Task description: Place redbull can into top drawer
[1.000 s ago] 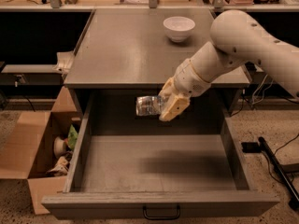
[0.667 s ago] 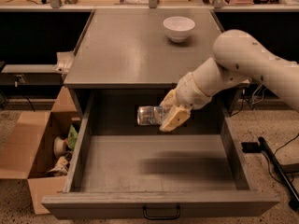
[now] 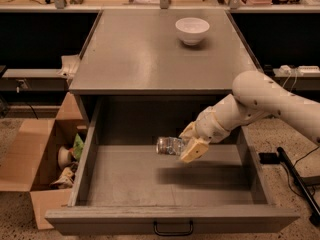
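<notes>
Grey counter point(image 3: 150, 59) in a workshop, with a white bowl point(image 3: 192, 30) near its far edge, right of centre. Below the counter's front edge the top drawer point(image 3: 150, 184) stands pulled out, black handle point(image 3: 173, 229) facing the viewer. A white robot arm point(image 3: 260, 101) reaches in from the right. Its tool point(image 3: 189, 143) is clamped on one end of the redbull can point(image 3: 169, 146), holding it sideways in the air above the drawer's floor. A cardboard box point(image 3: 30, 154) sits off the counter's left edge.
</notes>
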`<state>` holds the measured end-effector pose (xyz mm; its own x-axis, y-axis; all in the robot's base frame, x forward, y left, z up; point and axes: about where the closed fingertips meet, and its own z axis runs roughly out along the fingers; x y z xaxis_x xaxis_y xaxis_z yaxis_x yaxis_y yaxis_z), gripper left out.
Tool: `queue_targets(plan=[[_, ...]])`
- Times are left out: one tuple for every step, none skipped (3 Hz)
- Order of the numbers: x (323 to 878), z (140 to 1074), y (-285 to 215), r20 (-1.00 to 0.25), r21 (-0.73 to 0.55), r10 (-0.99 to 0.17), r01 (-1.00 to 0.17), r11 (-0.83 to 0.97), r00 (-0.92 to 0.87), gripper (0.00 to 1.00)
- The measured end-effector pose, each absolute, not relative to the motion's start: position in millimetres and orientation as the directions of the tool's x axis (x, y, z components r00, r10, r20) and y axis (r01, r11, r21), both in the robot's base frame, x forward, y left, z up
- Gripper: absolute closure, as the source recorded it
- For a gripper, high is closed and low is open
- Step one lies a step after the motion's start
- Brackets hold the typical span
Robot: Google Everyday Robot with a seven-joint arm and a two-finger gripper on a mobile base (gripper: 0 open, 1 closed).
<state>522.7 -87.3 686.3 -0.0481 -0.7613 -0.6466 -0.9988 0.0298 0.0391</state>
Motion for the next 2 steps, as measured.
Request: queue_targets(plan=[[527.2, 657.0, -92.4, -0.64, 0.076, -0.764, -0.996, 0.039, -0.078, 1.0], [527.1, 653.9, -92.4, -0.64, 0.081, -0.764, -0.996, 0.039, -0.082, 0.82]])
